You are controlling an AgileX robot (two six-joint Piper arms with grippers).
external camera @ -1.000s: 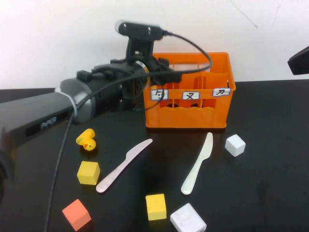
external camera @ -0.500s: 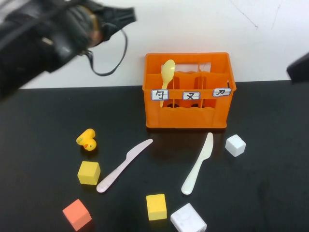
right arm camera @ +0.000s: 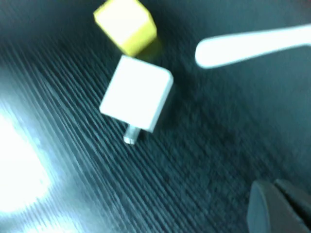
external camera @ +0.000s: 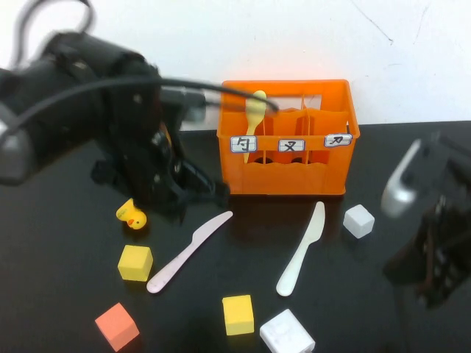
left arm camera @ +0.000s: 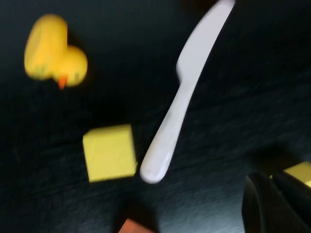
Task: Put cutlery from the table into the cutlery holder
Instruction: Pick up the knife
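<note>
The orange cutlery holder stands at the back of the black table, with a yellow spoon upright in its left compartment. A pale pink knife lies in front of it to the left and also shows in the left wrist view. A cream knife lies in front to the right; its handle end shows in the right wrist view. My left gripper hangs shut and empty over the table left of the holder, above the pink knife. My right gripper is shut and empty, low at the right.
A yellow duck, a yellow cube and an orange cube lie at the left. Another yellow cube and a white block sit at the front. A small white cube lies right of the cream knife.
My left arm left the holder with the spoon standing in it, swung up, then came down over the table by the pink knife. My right arm came in from the right edge.
</note>
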